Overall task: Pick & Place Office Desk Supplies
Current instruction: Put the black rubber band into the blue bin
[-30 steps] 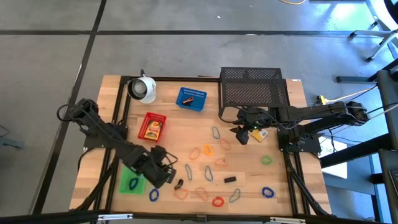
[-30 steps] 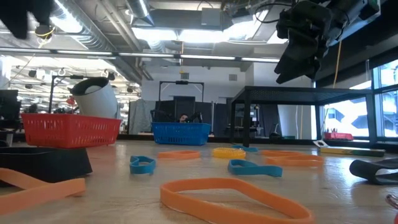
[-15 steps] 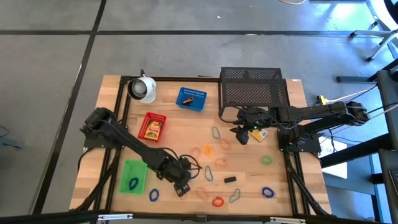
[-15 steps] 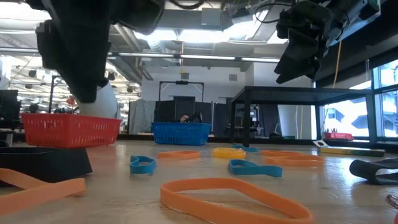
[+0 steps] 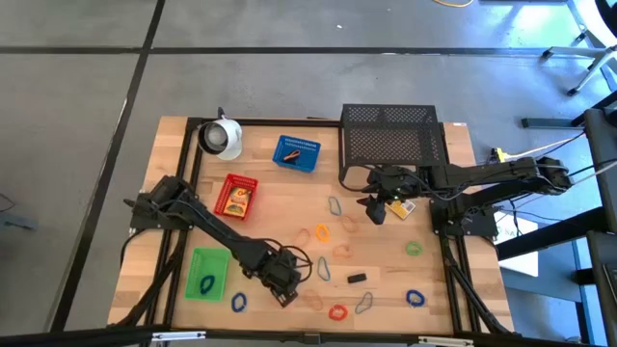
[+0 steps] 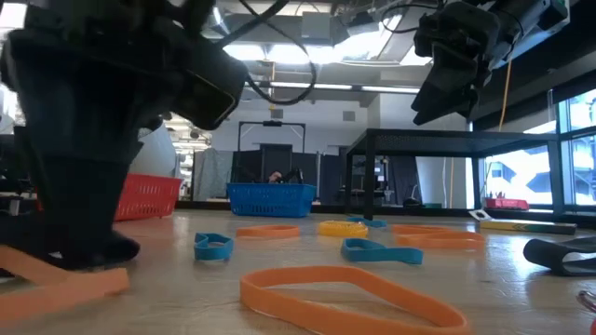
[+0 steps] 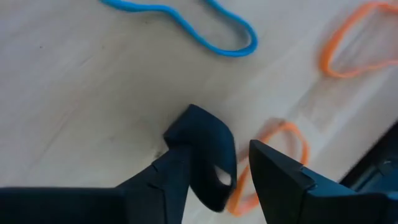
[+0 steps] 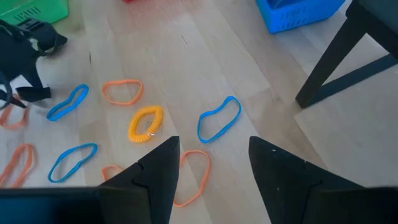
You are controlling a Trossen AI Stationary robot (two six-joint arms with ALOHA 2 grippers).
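I have the left gripper [image 5: 282,286] low over the front part of the counter [image 5: 386,246], just beside the green tray [image 5: 205,273]. Its jaws stand apart, and in the left wrist view a small black clip [image 7: 206,152] lies on the wood between them; I cannot tell if the fingers [image 7: 283,180] already touch it. An orange band loop [image 7: 273,163] lies right next to this clip, and a blue band loop [image 7: 186,25] is a little farther off.

The right gripper [image 5: 377,205] hangs in the air in front of the big black mesh rack [image 5: 391,135]. Its jaws are also apart and nothing is between them. Below it, in the right wrist view, I see a yellow band loop [image 8: 145,123], another blue loop [image 8: 218,117] and an orange loop [image 8: 122,91] lying on the counter.

The green tray holds one blue loop. The red tray [image 5: 236,196] stands behind it with a small yellow box [image 5: 235,203] inside. The blue tray [image 5: 296,153] is farther back, near the white cup-like object [image 5: 221,137]. Many other loops lie spread over the front half of the counter, and one more black clip [image 5: 357,278] lies among them.
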